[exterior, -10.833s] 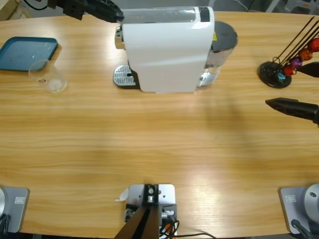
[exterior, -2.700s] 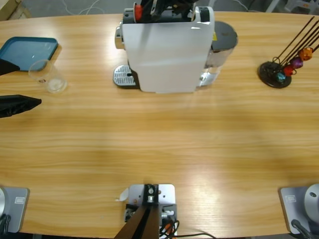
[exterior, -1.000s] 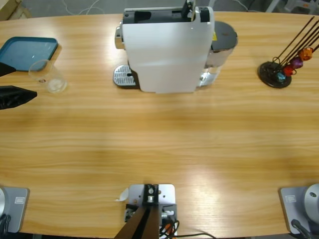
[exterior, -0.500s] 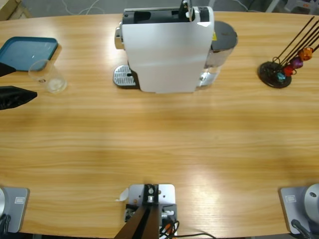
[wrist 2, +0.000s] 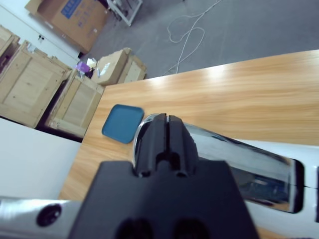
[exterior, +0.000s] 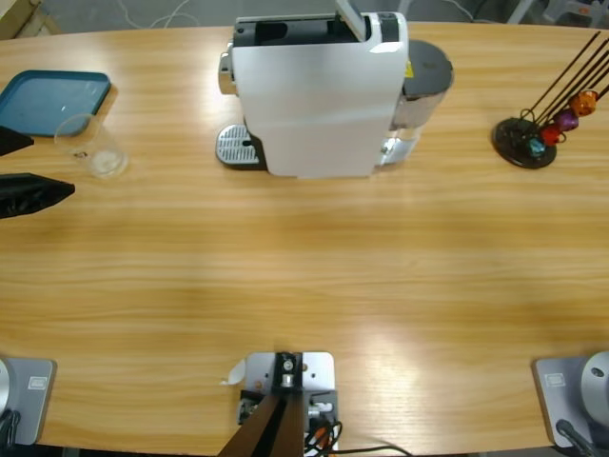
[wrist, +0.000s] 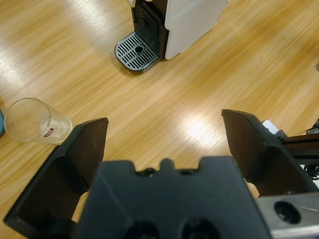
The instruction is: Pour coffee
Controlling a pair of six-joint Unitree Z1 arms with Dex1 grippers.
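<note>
A small clear glass tumbler [exterior: 90,146] is seen upright on the wooden surface [exterior: 314,257], just beside the teal tray [exterior: 49,100], well apart from the white coffee machine [exterior: 319,93]. No coffee can be made out inside; appears empty.

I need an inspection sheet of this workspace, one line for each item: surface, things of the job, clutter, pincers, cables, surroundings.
Surface: long wooden table, dry as far as seen.
Job's things: white coffee machine upright at the far edge, its drip tray bare; clear glass tumbler beside the blue tray, no coffee seen in it.
Clutter: capsule stand with coloured capsules, far right.
Pincers: left pincer open, near the tumbler, holding nothing; right pincer shut, above the machine's silver lever.
Cables: one loose on the floor behind the table.
Surroundings: wooden crates and cardboard boxes on the floor.
</note>
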